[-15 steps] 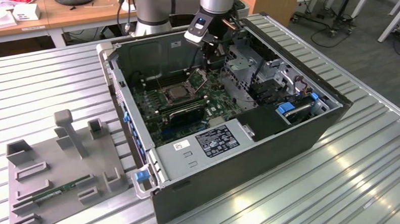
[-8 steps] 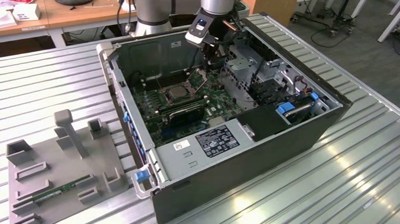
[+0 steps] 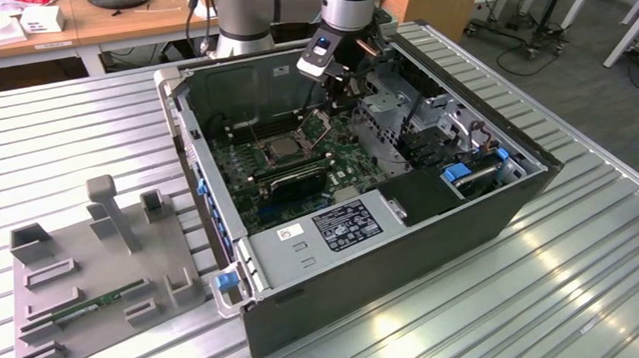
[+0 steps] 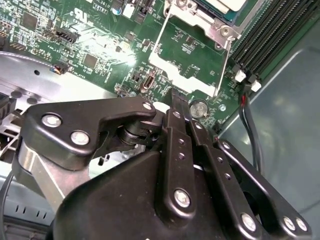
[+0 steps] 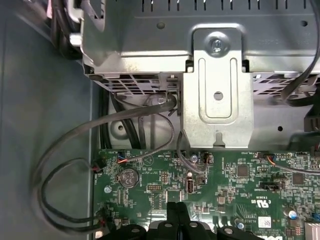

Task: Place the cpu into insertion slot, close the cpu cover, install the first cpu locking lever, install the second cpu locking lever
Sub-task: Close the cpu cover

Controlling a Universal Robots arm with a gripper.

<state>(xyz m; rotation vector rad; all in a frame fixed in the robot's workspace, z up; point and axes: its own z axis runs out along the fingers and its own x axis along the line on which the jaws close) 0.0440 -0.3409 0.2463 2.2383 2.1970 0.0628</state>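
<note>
The cpu (image 3: 287,147), dull silver on top, lies in the insertion slot (image 3: 267,159) on the green motherboard inside the open case. The silvery cpu cover (image 4: 200,21) looks to stand open beside the cpu (image 4: 227,4). Its frame runs from the socket's end toward my gripper. My gripper (image 3: 340,87) hangs just past the far end of the socket, above the board. Its black fingertips (image 4: 176,100) are pressed together with nothing between them, so the gripper (image 4: 181,100) (image 5: 177,206) is shut and close over the board near a coin battery (image 5: 127,177).
A metal drive cage (image 5: 215,90) and loose black cables (image 5: 75,145) crowd the case wall beside the gripper. Long black memory slots (image 4: 270,30) flank the socket. On the exterior view's left a grey fixture tray (image 3: 85,238) holds a green memory stick (image 3: 93,306).
</note>
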